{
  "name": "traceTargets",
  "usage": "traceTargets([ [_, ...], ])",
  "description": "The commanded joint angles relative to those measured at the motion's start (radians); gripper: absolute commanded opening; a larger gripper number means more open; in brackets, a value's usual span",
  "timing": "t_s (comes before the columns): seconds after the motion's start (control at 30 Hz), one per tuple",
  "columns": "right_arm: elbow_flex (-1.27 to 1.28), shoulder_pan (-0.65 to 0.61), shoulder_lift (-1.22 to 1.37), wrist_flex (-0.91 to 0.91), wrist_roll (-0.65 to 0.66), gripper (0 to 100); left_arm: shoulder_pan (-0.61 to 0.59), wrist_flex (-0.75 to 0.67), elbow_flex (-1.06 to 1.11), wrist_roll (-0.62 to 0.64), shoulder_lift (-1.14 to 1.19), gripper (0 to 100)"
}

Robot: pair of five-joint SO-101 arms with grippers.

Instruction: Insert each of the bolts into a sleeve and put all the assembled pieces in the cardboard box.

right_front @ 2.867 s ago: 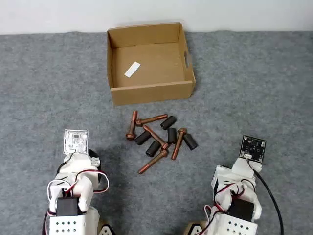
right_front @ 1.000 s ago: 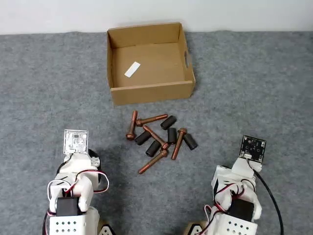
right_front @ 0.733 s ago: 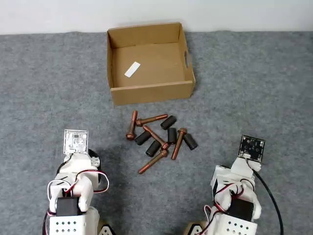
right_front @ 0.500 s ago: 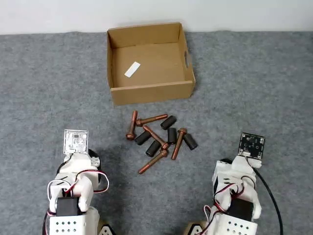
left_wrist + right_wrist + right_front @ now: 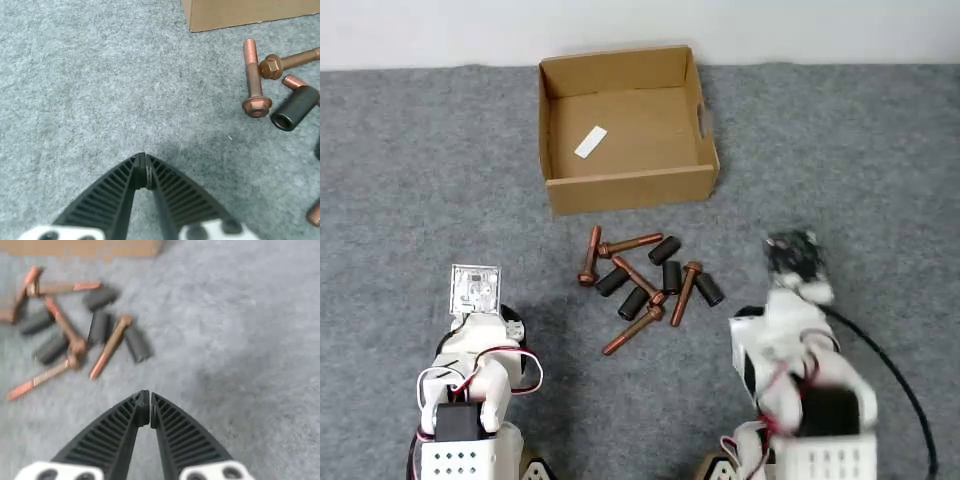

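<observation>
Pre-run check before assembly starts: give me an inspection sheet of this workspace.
Surface: grey mat, flat.
Job's things: five bolts and five sleeves lie loose in one pile in front of the cardboard box; none assembled, none boxed.
Clutter: white slip inside the box.
End effectors: left end effector shut, empty, over bare mat; right end effector shut, empty, near the pile.
Cables: black cable trails from the right arm.
Surroundings: white wall behind the mat.

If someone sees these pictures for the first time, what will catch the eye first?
Copper-coloured bolts and black sleeves lie in a loose heap on the grey mat, just in front of the open cardboard box. The right end effector, shut, hangs near that heap.
</observation>
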Motion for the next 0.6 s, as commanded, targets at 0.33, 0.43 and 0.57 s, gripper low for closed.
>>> traceTargets([
  [0.33,-0.523,-0.045,0.839,0.039,0.267,1.2,0.002,0.006,-0.005,-0.005,-0.006,1],
  [0.43,-0.588,-0.05,0.984,0.045,0.269,4.5,0.002,0.006,-0.005,-0.005,-0.006,1],
  [0.57,-0.667,-0.087,1.15,0.073,0.265,18.5,0.002,0.006,-0.005,-0.005,-0.006,1],
])
